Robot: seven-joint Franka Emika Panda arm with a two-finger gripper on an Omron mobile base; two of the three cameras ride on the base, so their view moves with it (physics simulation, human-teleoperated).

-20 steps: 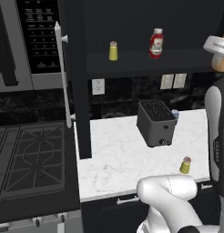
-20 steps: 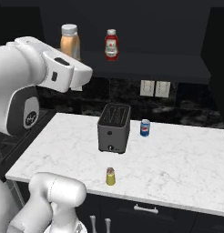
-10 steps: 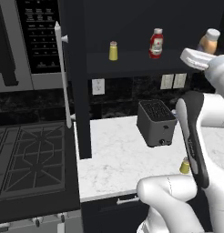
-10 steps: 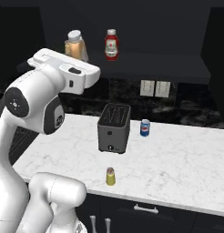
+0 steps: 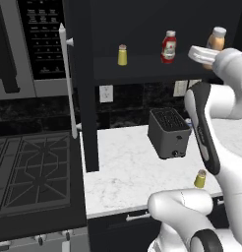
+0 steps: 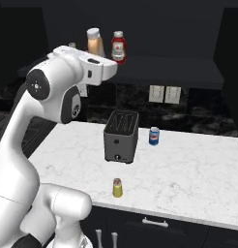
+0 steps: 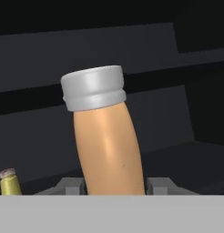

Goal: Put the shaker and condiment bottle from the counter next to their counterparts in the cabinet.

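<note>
Your jaws are clamped on the lower body of the condiment bottle (image 7: 107, 136), held raised at cabinet (image 5: 142, 69) shelf height, just beside the ketchup bottle (image 6: 119, 47). Its long axis stands near upright, white cap up, leaning slightly. The shaker (image 6: 117, 187) stands upright on the table (image 6: 198, 174), in front of the toaster (image 6: 121, 135).

A black tiled backsplash (image 6: 198, 114) (three white outlets) backs a dark, dimly lit kitchen.

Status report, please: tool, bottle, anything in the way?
Tool shut on condiment bottle, raised at cabinet shelf height. Ketchup bottle close beside. Shaker on counter.
</note>
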